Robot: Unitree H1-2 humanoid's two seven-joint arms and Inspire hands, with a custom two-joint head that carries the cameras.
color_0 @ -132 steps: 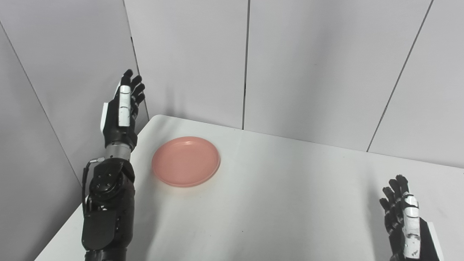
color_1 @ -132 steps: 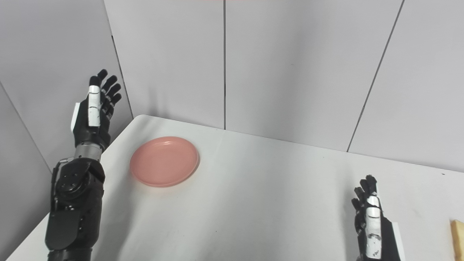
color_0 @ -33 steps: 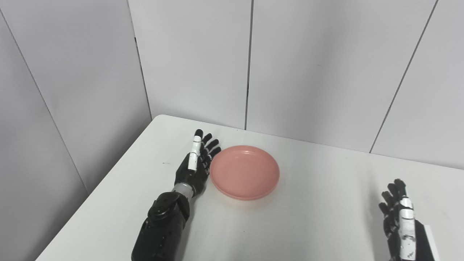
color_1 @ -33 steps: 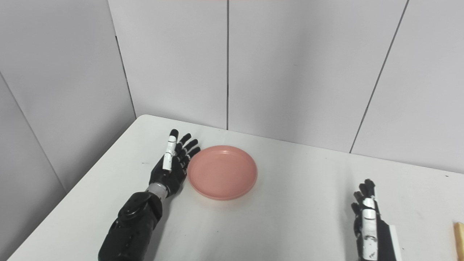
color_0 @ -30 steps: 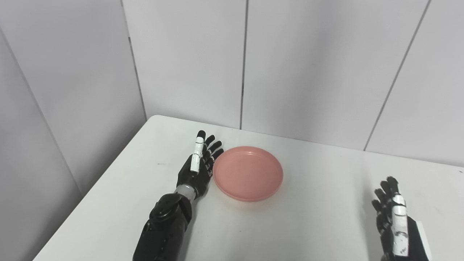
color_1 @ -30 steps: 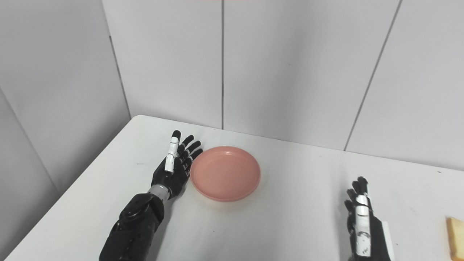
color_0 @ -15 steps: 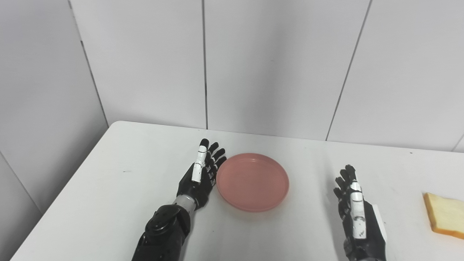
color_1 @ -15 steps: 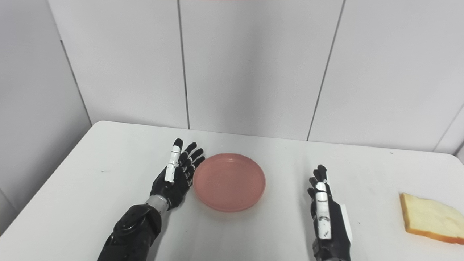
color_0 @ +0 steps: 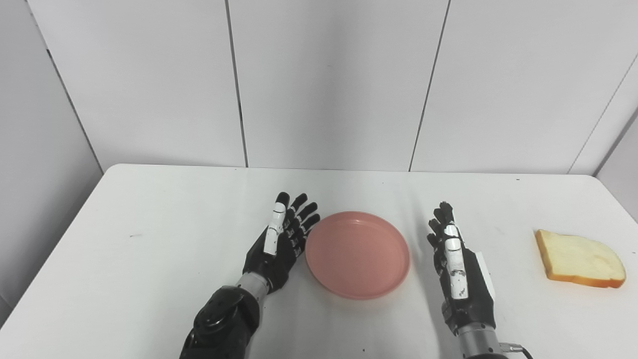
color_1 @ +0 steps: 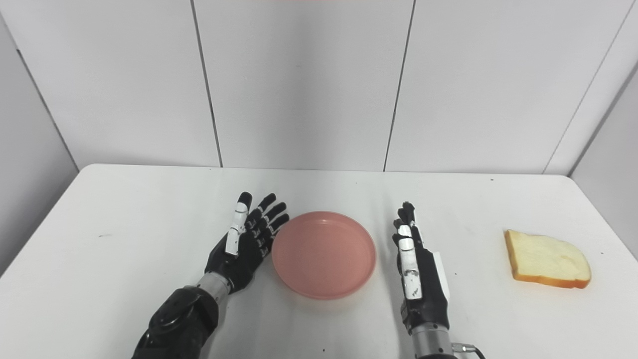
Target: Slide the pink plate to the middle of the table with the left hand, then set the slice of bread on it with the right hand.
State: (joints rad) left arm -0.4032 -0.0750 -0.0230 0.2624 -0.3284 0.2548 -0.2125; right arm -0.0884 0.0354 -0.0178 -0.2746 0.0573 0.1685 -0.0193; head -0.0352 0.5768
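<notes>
Plate (color_0: 357,254) slid rightward, left hand (color_0: 280,242) open against its rim, right hand (color_0: 457,262) open, edge-up beside it

Two head-mounted views, side by side, looking forward and down over the white bench (color_0: 149,259) toward the grey wall panels (color_0: 324,80) behind. Near enough for both forearms to enter from the bottom edge. Almost the whole scene shared: plate (color_0: 357,253) mid-frame, bread (color_1: 546,259) far right. Right eye view set slightly rightward, so everything sits a little further left there, with more bare bench beyond the bread.
</notes>
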